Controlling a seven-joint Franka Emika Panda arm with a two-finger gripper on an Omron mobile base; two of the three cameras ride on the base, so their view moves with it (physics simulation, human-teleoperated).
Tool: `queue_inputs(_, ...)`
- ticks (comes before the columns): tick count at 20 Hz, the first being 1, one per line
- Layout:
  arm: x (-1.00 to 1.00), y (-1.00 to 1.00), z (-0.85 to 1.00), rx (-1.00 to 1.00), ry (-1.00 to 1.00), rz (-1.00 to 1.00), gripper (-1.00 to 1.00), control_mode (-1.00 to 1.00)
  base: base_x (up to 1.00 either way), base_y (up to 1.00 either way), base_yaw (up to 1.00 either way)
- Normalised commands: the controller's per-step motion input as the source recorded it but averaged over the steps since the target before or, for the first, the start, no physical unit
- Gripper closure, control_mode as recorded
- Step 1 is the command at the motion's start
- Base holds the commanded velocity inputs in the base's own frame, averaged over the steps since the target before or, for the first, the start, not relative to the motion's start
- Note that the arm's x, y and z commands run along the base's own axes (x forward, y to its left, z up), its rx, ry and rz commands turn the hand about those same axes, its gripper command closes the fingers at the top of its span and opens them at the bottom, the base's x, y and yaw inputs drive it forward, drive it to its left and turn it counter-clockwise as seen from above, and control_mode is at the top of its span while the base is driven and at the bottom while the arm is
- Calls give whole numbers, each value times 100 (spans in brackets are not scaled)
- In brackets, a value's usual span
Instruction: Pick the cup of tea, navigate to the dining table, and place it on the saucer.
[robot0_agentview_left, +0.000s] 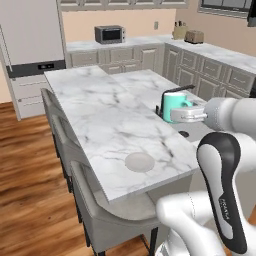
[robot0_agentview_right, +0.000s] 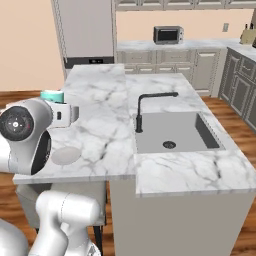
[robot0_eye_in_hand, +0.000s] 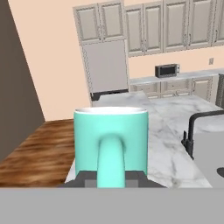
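Teal-green ceramic fills your hand view: the cup of tea (robot0_eye_in_hand: 110, 146), a small mug with a white inner rim, sits between the jaws with its handle facing the camera. Your gripper (robot0_agentview_left: 171, 113) is clamped on the cup by its handle, holding it upright above the marble. You cannot see the liquid from these angles.

Below the held cup lies the dining table (robot0_agentview_left: 100, 115), a long rectangular island with a grey-veined white marble top. The saucer (robot0_agentview_left: 139, 162), a small flat round light-grey disc, rests on that top near its front edge, lower than the jaws and off to their left in the left base view, apart from the cup. To the other side of the jaws you have a black faucet (robot0_agentview_right: 149, 106) standing over a grey sink basin (robot0_agentview_right: 176, 131). Grey upholstered chairs (robot0_agentview_left: 102, 210) line the island's far side from the gripper. Well beyond, a steel microwave (robot0_agentview_left: 109, 34) sits on the back counter.
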Motion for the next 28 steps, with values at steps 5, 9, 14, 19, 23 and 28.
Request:
queue_inputs(5,0,0,0,0,0,0,100,100,0,0,0)
queue_inputs(9,0,0,0,0,0,0,100,100,0,0,0)
queue_inputs(14,58,0,1,0,11,7,100,-100,0,0,0)
queue_inputs(19,100,0,2,0,18,42,100,-100,0,0,0)
queue_inputs(23,97,0,-8,0,1,58,100,-100,0,0,0)
queue_inputs(28,11,0,-1,1,0,69,100,-100,0,0,0)
